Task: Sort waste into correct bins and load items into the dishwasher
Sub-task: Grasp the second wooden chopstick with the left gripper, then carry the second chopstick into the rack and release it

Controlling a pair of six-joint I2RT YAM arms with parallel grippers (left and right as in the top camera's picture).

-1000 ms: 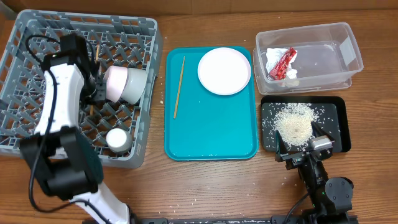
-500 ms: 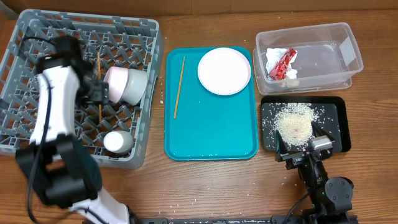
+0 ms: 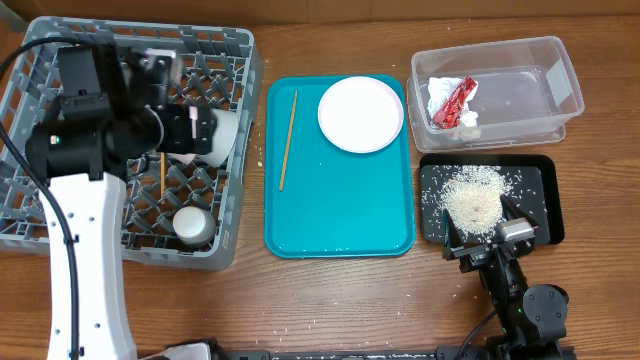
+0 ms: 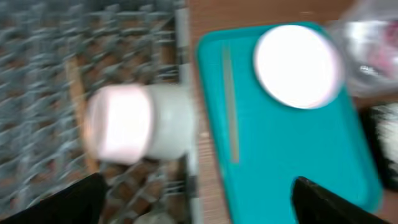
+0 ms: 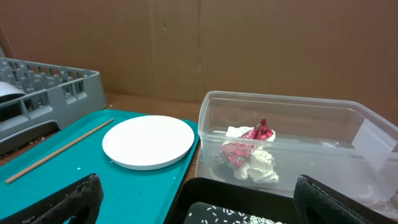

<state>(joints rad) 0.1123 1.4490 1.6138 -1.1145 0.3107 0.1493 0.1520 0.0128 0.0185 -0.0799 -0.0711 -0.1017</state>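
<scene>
Left gripper (image 4: pixel 199 182), fingers spread and empty, hangs over the rack (image 3: pixel 210 35) at left, above bowls (image 4: pixel 137 121) lying sideways, apparently nested. Rack also holds a chopstick (image 3: pixel 162 172) and, nearer, a cup (image 3: pixel 190 222). Right gripper (image 5: pixel 196 186), likewise spread and empty, sits at near right, above the near part of the black tray (image 3: pixel 545 190) bearing rice (image 3: pixel 472 197). Beyond it, the tub (image 3: pixel 560 80) contains napkin (image 3: pixel 437 95) and wrapper (image 3: pixel 455 100). Centre: teal tray (image 3: pixel 340 220) carrying plate (image 3: pixel 360 113) and second chopstick (image 3: pixel 287 140).
</scene>
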